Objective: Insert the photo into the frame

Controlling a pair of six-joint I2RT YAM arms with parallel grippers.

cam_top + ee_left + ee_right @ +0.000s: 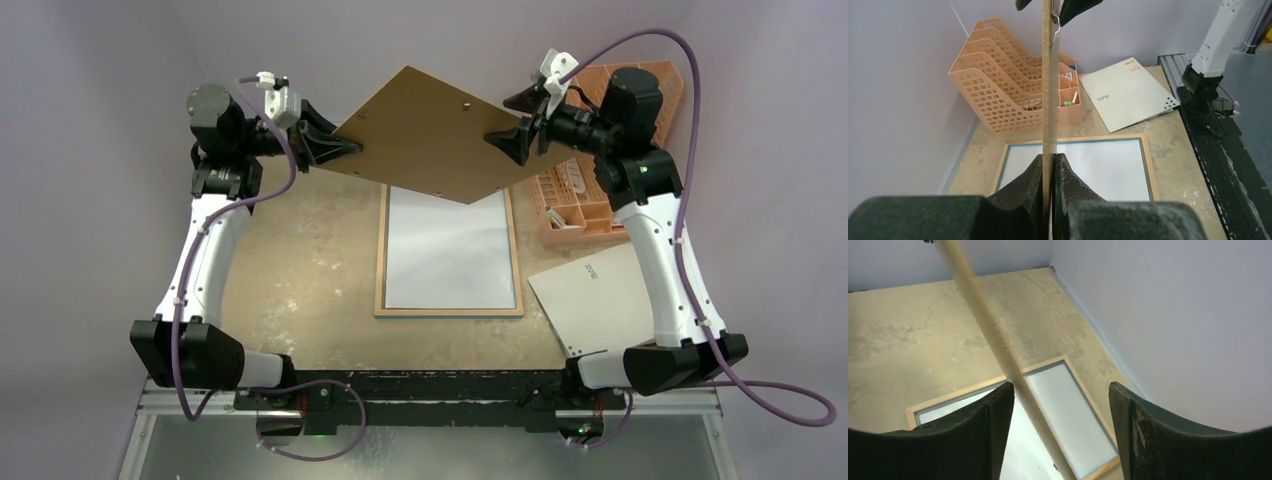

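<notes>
Frame (449, 313): large thin rectangular picture frame, pale wood rear side up, lying flat on the mottled tan tabletop (300, 270). Its recess shows a pale blank panel; can't tell if that is the photo's back or bare glass. No balloon print is visible in any view.

Plain brown rectangular backing board (430, 135) is held in the air above the frame's far end, turned diagonal to it. Left gripper (340, 142) is clamped on the board's corner out past the frame's left side. Right gripper (515, 120) straddles the opposite corner with its jaws apart, and the board edge runs between them ungripped.

Step, as judged: handling the backing board. Whether it is going off or back on is unclear. The next move needs the right jaws to close on the edge so the board doesn't pivot on one corner.

Containers: peach latticed plastic file organiser (998, 100) beyond the frame's far right corner. Its tall slots look empty, and its small front compartments hold a few tiny items, white and green, too small to name. Flat white sheet with small print (600, 300) lies right of the frame.
</notes>
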